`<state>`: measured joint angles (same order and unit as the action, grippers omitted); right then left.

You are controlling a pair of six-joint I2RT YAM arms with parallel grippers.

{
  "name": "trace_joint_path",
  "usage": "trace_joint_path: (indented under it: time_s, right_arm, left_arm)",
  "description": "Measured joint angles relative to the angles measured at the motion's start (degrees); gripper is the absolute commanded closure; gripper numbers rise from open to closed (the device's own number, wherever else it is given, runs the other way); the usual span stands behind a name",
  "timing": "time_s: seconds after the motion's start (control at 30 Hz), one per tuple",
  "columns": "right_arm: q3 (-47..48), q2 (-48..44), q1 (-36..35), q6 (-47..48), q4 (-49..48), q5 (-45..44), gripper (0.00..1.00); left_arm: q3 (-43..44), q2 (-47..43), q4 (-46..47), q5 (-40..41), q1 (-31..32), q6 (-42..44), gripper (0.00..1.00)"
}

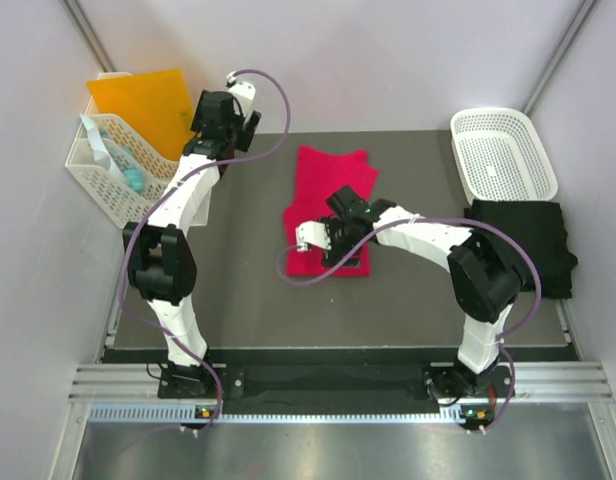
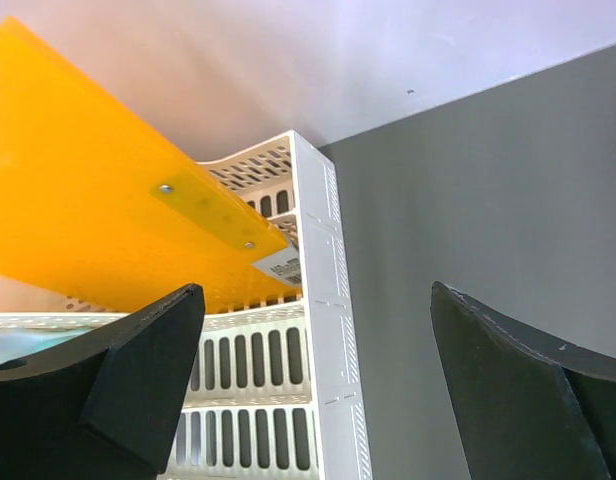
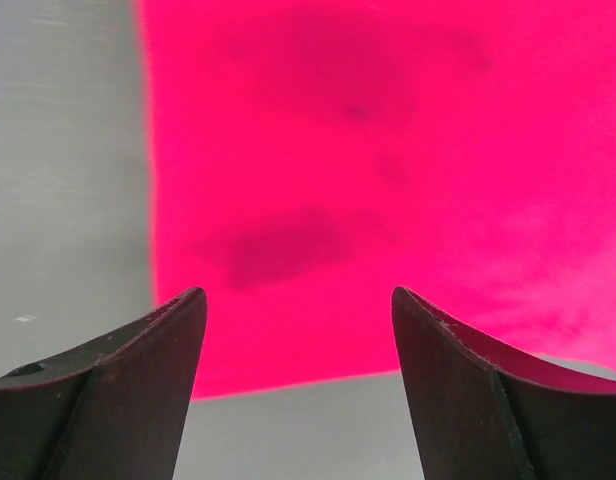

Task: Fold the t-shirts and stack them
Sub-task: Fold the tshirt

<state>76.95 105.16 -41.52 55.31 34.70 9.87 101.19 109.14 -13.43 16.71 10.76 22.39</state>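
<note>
Grey matting covers the bench (image 1: 238,280), where two t-shirts lie. Nearest, the right gripper (image 3: 298,300) hangs over the near-right part of the pinkish-red t-shirt (image 1: 333,185), jaws spread wide and gripping nothing; that shirt lies flat mid-bench. One black t-shirt (image 1: 523,240) sits folded at the right edge. Two white baskets fill the far corners: the far-right basket (image 1: 503,160) and the far-left basket (image 1: 98,185). Beside the latter, to the right of one orange board (image 1: 138,100), the left gripper (image 2: 316,290) is wide open and empty.
</note>
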Motion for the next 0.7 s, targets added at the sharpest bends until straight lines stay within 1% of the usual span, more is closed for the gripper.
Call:
trace_joint_path:
  time_s: [0.3,0.5,0.7]
  right_arm:
    - [-2.3,0.0,-5.3,-3.5,-1.7,-0.8,0.27]
    - [-2.4,1.0,-5.9,-5.6,-4.3,-1.5,0.28]
    - [-2.7,4.0,-5.9,-7.1,-6.2,-2.0,0.27]
  left_arm:
    - [0.8,-0.4,-0.1,1.2,0.0,-1.2,0.01]
    - [0.7,-0.7,-0.3,1.2,0.0,-1.5,0.01]
    - [0.8,-0.8,0.1,1.2,0.0,-0.8,0.01]
